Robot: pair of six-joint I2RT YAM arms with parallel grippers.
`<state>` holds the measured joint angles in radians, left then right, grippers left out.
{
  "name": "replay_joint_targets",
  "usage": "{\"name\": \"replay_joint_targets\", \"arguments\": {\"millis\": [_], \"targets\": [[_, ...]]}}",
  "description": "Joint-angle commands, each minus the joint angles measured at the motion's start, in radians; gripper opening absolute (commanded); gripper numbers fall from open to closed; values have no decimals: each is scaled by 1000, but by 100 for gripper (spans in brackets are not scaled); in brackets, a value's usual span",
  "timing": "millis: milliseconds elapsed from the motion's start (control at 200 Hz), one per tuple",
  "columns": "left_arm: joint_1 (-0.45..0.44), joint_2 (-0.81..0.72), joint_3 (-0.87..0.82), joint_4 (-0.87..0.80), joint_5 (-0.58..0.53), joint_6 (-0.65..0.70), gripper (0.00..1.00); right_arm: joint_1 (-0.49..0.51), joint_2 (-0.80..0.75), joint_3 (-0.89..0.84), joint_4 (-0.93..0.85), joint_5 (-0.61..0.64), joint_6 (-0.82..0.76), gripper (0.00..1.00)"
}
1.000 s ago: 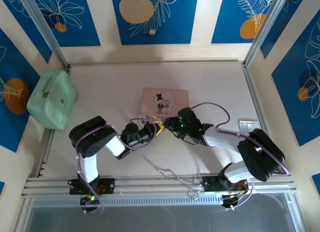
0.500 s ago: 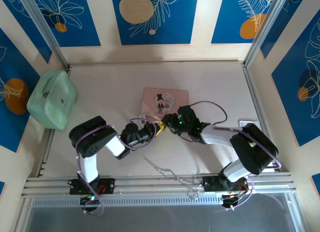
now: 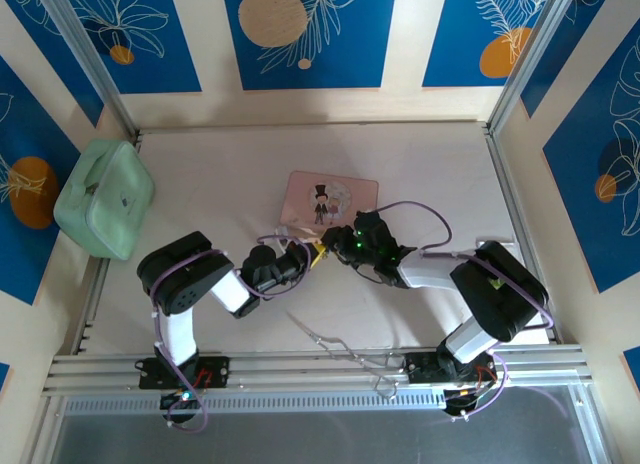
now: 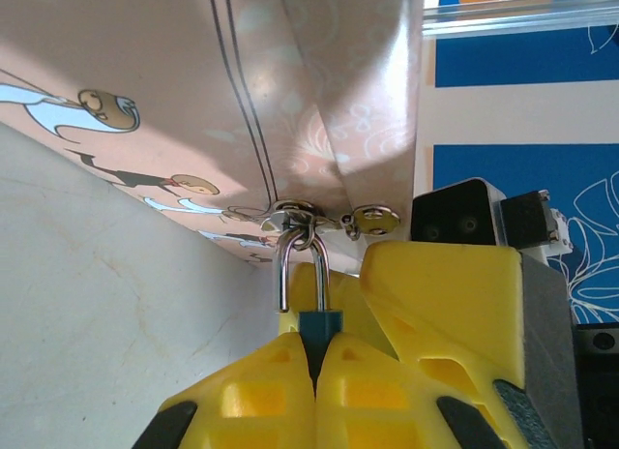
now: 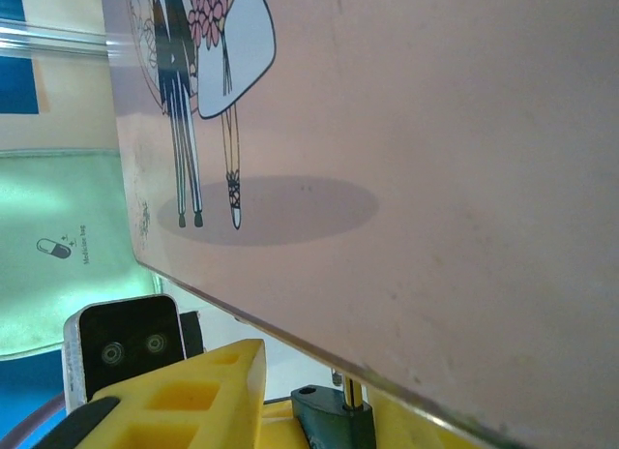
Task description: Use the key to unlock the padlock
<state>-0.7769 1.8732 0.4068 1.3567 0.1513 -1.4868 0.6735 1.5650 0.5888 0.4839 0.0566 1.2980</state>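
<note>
Right gripper [image 3: 343, 246] has edged in beside the left gripper [image 4: 314, 364], which pinches the padlock [image 4: 318, 323] at its fingertips; the right jaws stand partly open; whether they are moving, I cannot tell.

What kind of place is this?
Probably a robot practice booth: a left arm and right arm bolted to a metal rail, blue leafy panels around a table, props like a pink tin and green case.
</note>
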Motion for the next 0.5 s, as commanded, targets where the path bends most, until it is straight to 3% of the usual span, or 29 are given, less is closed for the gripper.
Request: {"name": "replay_joint_targets", "arguments": {"millis": [0,320,430,495], "targets": [[-21,-23,30,51,77,15,0,20,82,-16,-108,-108,134,29],[-18,-11,26,51,77,13,0,23,79,-20,-119,-104,138,0],[-15,-5,20,51,74,7,0,20,73,-20,-123,-103,139,0],[-12,-4,11,51,70,2,21,20,70,-18,-123,-101,139,0]]}}
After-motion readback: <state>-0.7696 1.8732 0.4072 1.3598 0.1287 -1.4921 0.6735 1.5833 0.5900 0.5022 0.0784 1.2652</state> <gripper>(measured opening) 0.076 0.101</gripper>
